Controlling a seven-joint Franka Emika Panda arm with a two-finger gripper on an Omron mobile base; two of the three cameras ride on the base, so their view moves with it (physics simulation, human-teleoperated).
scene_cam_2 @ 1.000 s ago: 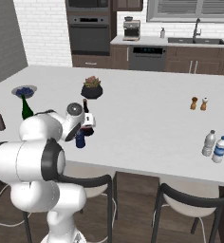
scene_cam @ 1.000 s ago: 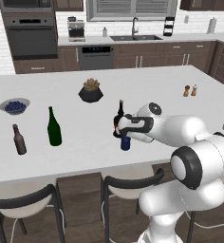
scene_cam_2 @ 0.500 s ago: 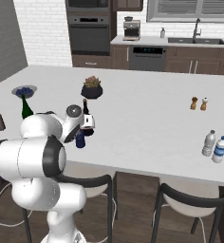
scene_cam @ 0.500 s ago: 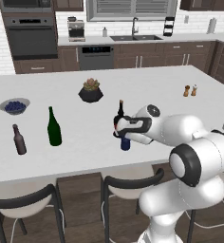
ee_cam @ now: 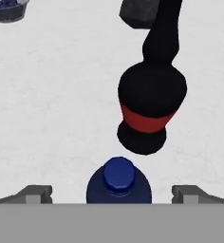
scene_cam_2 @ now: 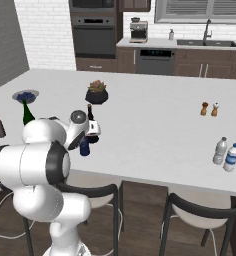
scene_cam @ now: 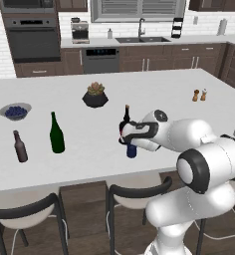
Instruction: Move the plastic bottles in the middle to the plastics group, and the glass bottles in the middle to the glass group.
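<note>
Dark blue bottle (ee_cam: 118, 182) stood nearest, one of it, directly below the gripper (ee_cam: 113, 194) and between the two finger tips (ee_cam: 35, 194), which were spread wide apart with nothing clamped; from the left base camera that bottle (scene_cam: 132, 149) sat near the front edge of the white counter (scene_cam: 89, 139); just behind it stood one dark round-bodied bottle (ee_cam: 151, 102) with a red label band, upright, close to the blue one but apart; one black planter (scene_cam: 95, 96) holding a small plant sat further back; to the left, one tall green bottle (scene_cam: 57, 133) and one small brown bottle (scene_cam: 20, 147) stood side by side, apart; one bowl (scene_cam: 15, 111) behind them held dark blue berries; far right, two clear plastic bottles (scene_cam_2: 226, 154) stood together near the counter edge; two small shakers (scene_cam_2: 209, 108) stood beyond them.
</note>
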